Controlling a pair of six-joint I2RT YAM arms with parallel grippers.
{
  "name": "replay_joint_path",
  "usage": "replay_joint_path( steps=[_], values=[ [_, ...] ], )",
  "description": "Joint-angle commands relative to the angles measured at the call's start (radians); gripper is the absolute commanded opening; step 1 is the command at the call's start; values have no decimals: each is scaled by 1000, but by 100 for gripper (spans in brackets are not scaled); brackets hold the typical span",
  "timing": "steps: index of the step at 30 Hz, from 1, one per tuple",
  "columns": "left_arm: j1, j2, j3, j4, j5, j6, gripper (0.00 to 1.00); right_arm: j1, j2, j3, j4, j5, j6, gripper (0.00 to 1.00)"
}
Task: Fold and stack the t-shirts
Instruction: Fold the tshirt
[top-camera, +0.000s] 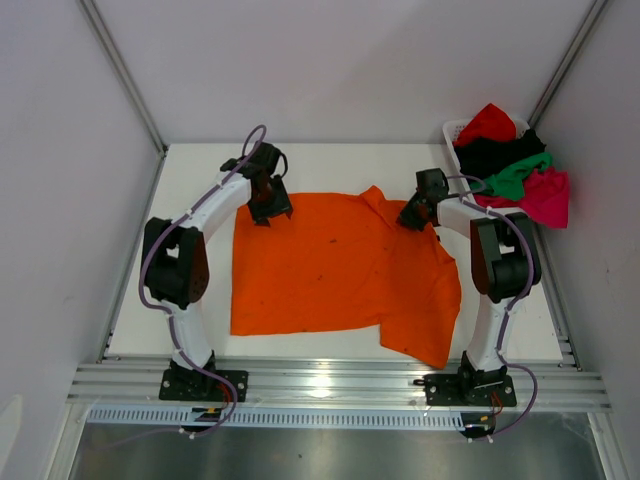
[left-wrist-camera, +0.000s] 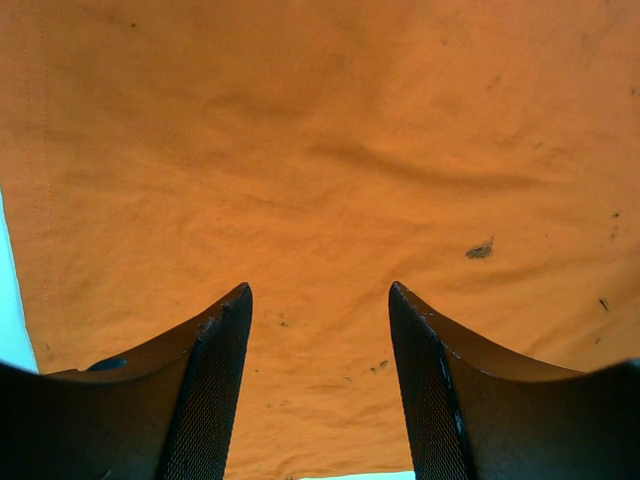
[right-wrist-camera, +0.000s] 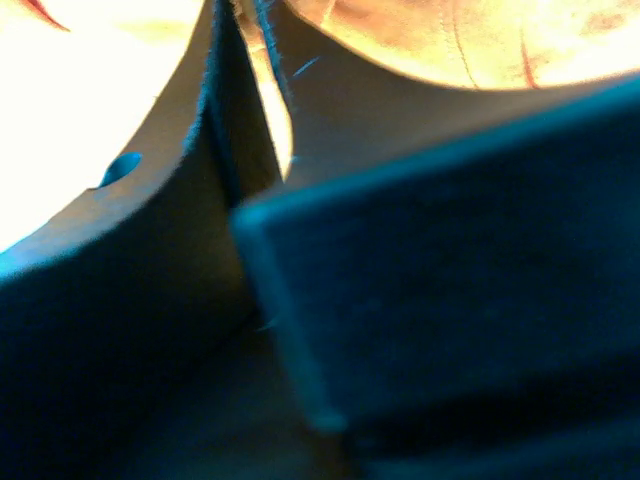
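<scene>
A bright orange t-shirt (top-camera: 330, 265) lies spread flat on the white table, its right side rumpled and hanging towards the near edge. My left gripper (top-camera: 270, 212) hovers over the shirt's far left corner. In the left wrist view it (left-wrist-camera: 320, 300) is open, with orange cloth (left-wrist-camera: 320, 150) filling the gap below and nothing pinched. My right gripper (top-camera: 410, 220) sits at the shirt's far right, by the sleeve. In the right wrist view its jaws (right-wrist-camera: 240, 30) stand almost together on a thin fold of orange cloth (right-wrist-camera: 450, 40).
A white slatted basket (top-camera: 452, 132) stands at the far right corner, holding a red (top-camera: 487, 122), a black (top-camera: 500, 150), a green (top-camera: 520, 172) and a magenta-pink t-shirt (top-camera: 548, 195) in a heap. White walls close in on three sides.
</scene>
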Motion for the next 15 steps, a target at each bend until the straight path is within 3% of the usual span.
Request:
replay_joint_path(
  steps=[1,15],
  values=[
    [-7,2,9,7,-3,17,60,-5,11,28,42,-16,-12,14],
    [-12,-2,23,-3,-6,23,60,-2,-18,11,70,-9,-33,8]
  ],
)
